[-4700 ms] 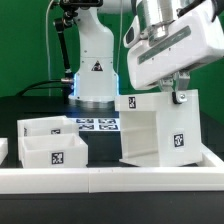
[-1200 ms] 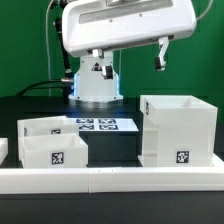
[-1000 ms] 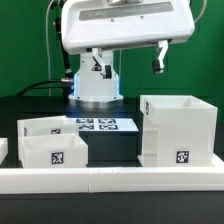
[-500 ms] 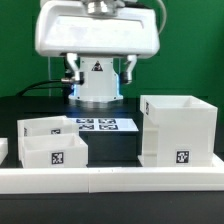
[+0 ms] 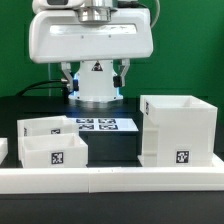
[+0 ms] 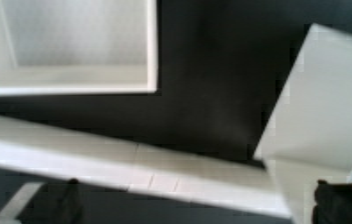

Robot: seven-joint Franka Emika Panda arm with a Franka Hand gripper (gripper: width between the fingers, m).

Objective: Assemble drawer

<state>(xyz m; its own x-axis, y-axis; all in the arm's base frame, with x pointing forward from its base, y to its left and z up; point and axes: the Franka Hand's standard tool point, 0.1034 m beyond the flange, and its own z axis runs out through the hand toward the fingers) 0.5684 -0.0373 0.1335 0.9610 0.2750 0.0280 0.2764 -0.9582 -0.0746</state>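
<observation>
The drawer's tall white housing [image 5: 178, 130] stands upright on the black table at the exterior view's right, open side up, with a tag low on its front. Two open-topped white trays [image 5: 50, 145] sit one behind the other at the left, each tagged. My gripper [image 5: 95, 72] hangs high above the table's middle, open and empty, its dark fingers [image 5: 122, 72] spread wide. In the wrist view the gripper [image 6: 199, 210] looks down on one tray [image 6: 66, 45] and the housing [image 6: 324, 100], with only black table between them.
The long low white border wall [image 5: 110, 180] runs along the table's front; it crosses the wrist view [image 6: 137, 160] too. The marker board [image 5: 100, 125] lies flat behind, in front of the robot's white base [image 5: 97, 80].
Earlier the gripper held the housing tilted; the housing now stands upright and free. Over the last second the open gripper has moved toward the exterior view's left, away from the housing.
</observation>
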